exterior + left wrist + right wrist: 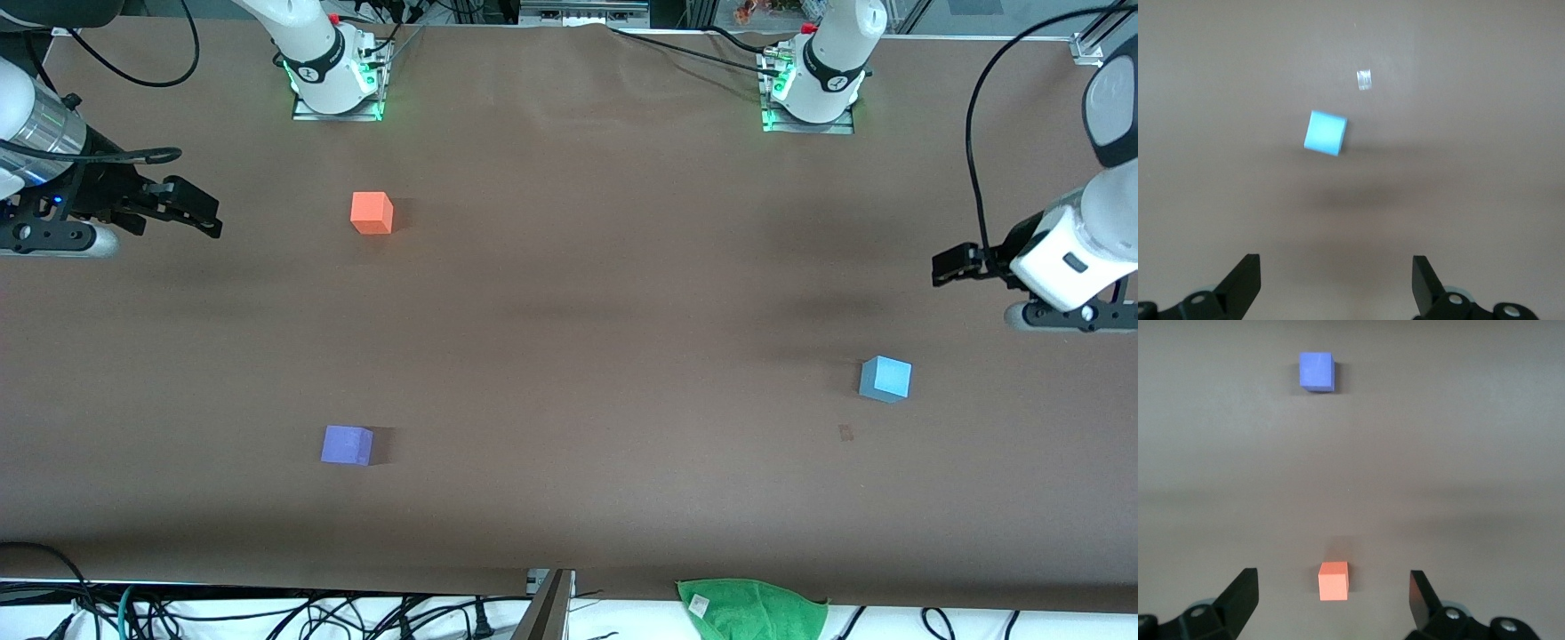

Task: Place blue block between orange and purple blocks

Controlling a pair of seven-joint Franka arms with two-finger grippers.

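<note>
The blue block (885,379) sits on the brown table toward the left arm's end; it also shows in the left wrist view (1325,133). The orange block (372,213) and the purple block (347,444) sit toward the right arm's end, well apart, the purple one nearer to the front camera. Both show in the right wrist view, orange (1333,580) and purple (1317,371). My left gripper (944,265) (1337,280) is open and empty, up over bare table short of the blue block. My right gripper (203,212) (1333,597) is open and empty, over the table near the orange block.
A green cloth (751,609) lies at the table's edge nearest the front camera. A small pale mark (845,433) (1365,79) is on the table beside the blue block. Cables hang along the edges.
</note>
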